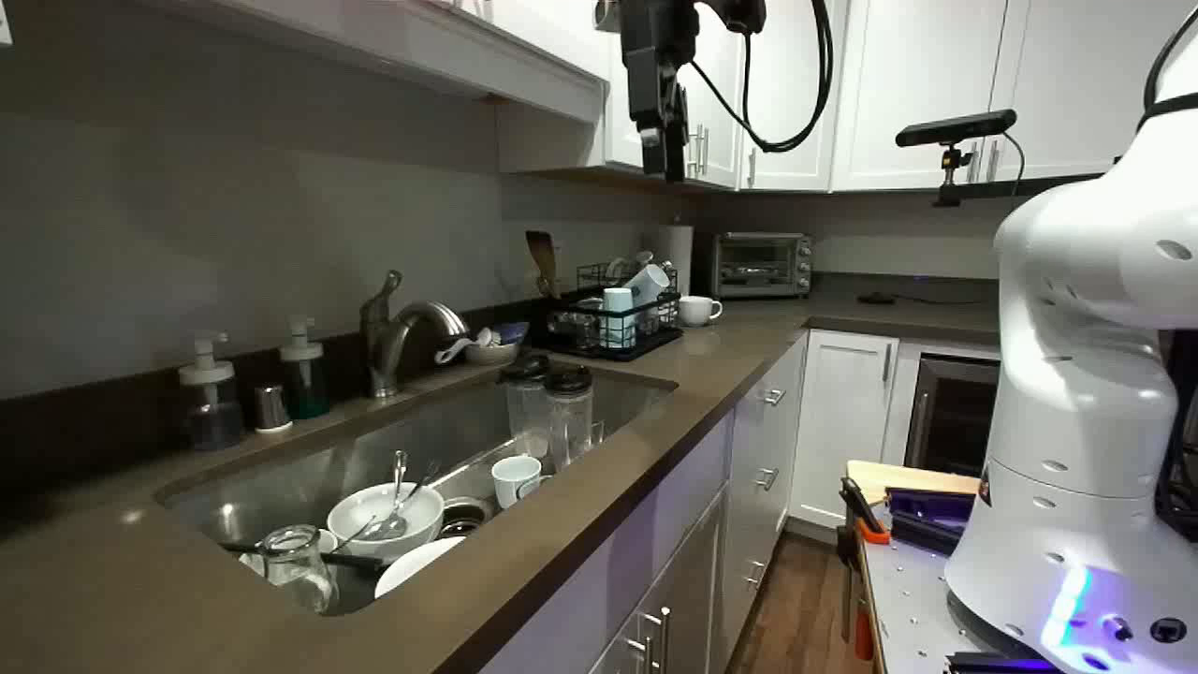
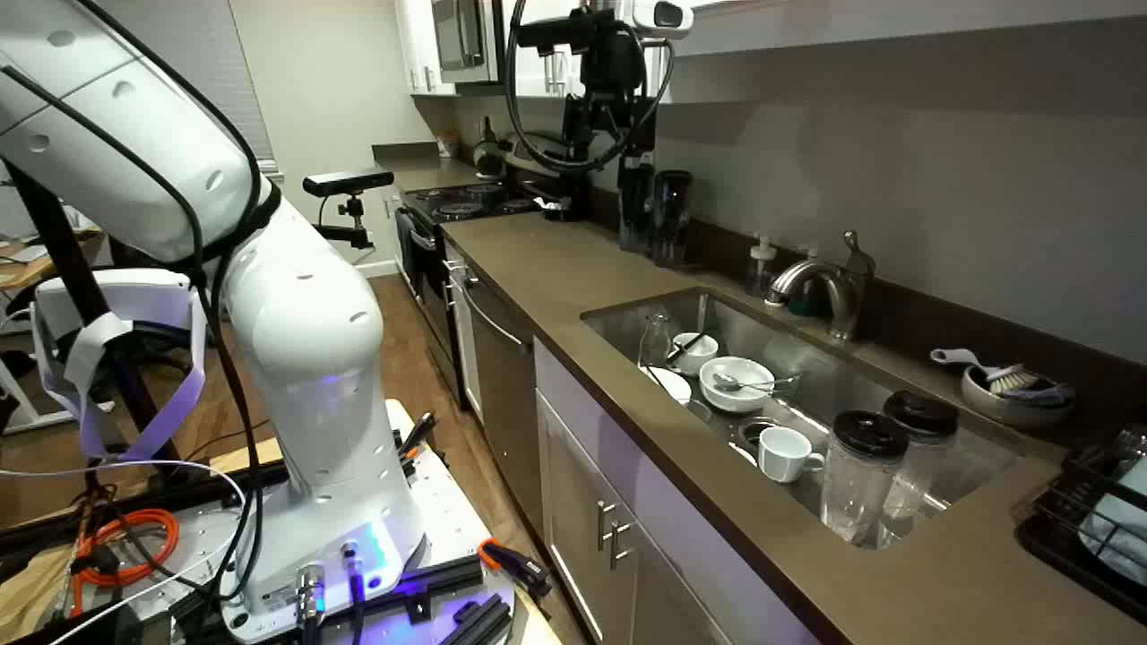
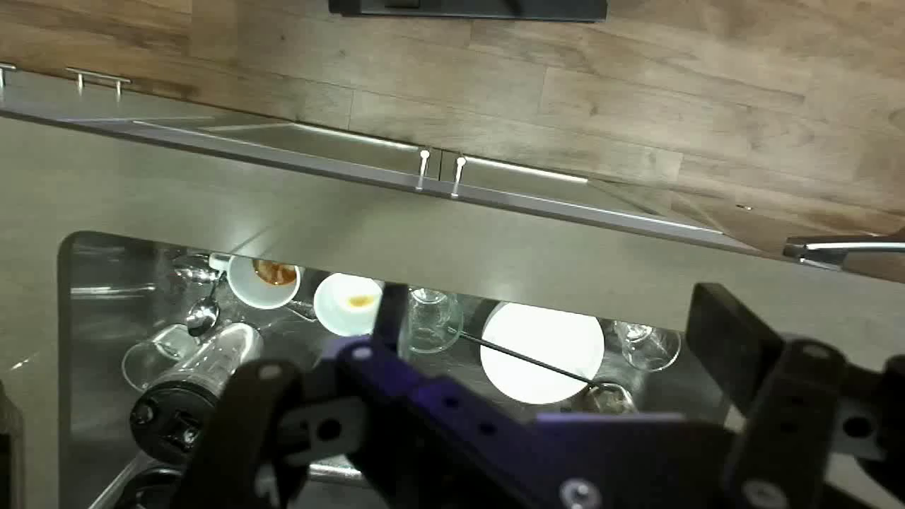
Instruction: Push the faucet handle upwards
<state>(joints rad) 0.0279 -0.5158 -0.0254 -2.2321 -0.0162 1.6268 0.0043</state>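
The faucet handle [image 1: 382,296] is a thin silvery lever at the top back of the arched steel faucet [image 1: 386,351]. It stands upright, tilted a little, in both exterior views [image 2: 860,254]. The faucet [image 2: 840,300] rises from the counter behind the sink. My gripper [image 1: 664,154] hangs in the air above the counter level, higher than the handle and well apart from it [image 2: 611,139]. In the wrist view my gripper's [image 3: 555,318] black fingers are wide apart with nothing held between them. The handle cannot be made out in the wrist view.
The sink [image 2: 717,309] holds a white bowl [image 2: 737,383], mugs and tumblers [image 2: 862,475]. Pump-top bottles [image 1: 304,370] stand beside the faucet. A brush bowl [image 2: 1017,403] and dish rack [image 1: 608,323] are on its other side. Upper cabinets [image 1: 552,80] overhang the counter [image 1: 562,524].
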